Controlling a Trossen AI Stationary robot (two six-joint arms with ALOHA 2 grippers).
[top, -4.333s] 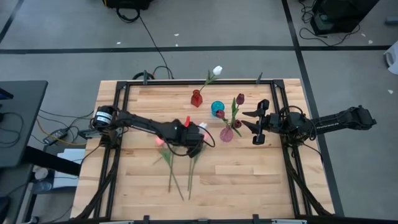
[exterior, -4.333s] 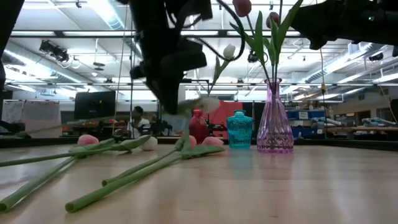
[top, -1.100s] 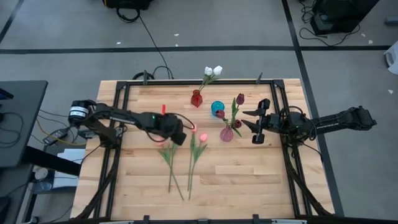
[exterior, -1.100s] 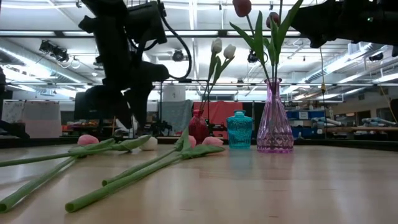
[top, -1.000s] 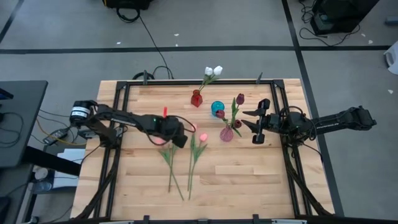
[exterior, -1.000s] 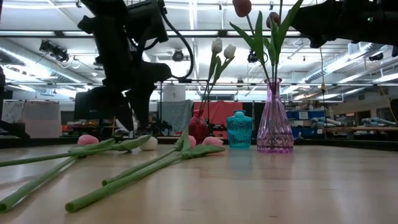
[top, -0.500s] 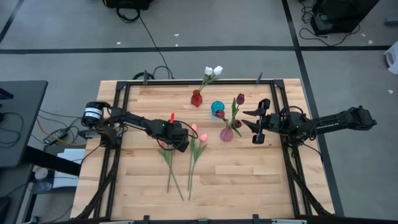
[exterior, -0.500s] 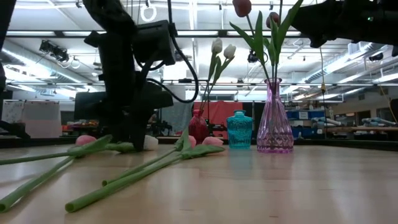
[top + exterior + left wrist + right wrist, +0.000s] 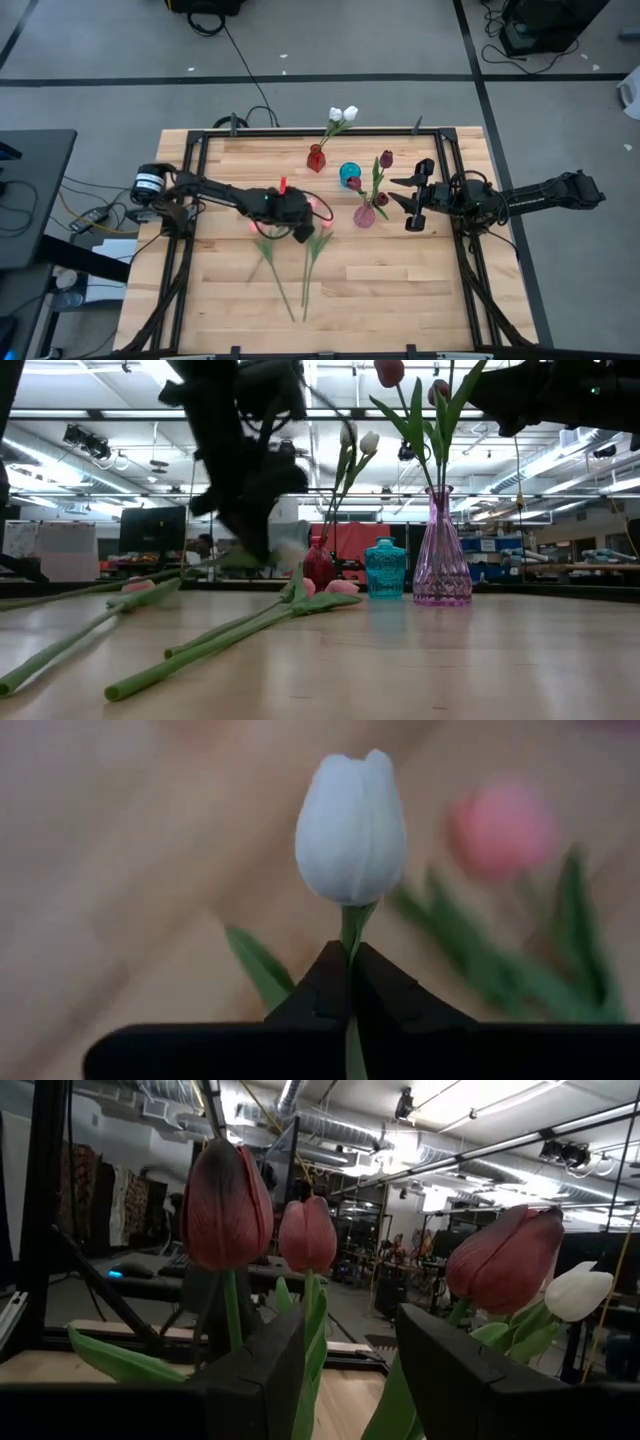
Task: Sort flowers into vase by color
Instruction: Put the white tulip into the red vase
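My left gripper [image 9: 350,960] is shut on a white tulip [image 9: 350,825], above the middle of the table [image 9: 303,228]. Three pink tulips [image 9: 320,210] [image 9: 255,228] lie flat on the wood beside it, stems toward the near edge. Two white tulips [image 9: 341,115] stand in the small red vase [image 9: 316,158]. Dark maroon tulips [image 9: 226,1205] stand in the pink glass vase [image 9: 364,215]. The blue vase [image 9: 350,175] holds no flower that I can see. My right gripper [image 9: 418,198] hangs open just right of the pink vase, touching nothing. My left gripper pinches the white tulip's stem [image 9: 350,925] between its two fingertips, just below the head. The head stands clear beyond the fingers. In the low view the head end is lifted off the wood and the stem [image 9: 110,588] slopes down toward the table; where its free end lies I cannot tell.
The three vases stand close together at the far middle of the table [image 9: 420,290], with the right arm beside them. A black frame rail [image 9: 190,190] runs along each side. Bare wood lies at the near right. A person shows far off in the room [image 9: 203,546].
My left gripper has dropped to the table onto the white tulip lying among the pink ones, taken hold of it below the head, and risen again, shifting slightly toward the table's right. The tulip's head end is lifted clear while its stem trails behind, swinging.
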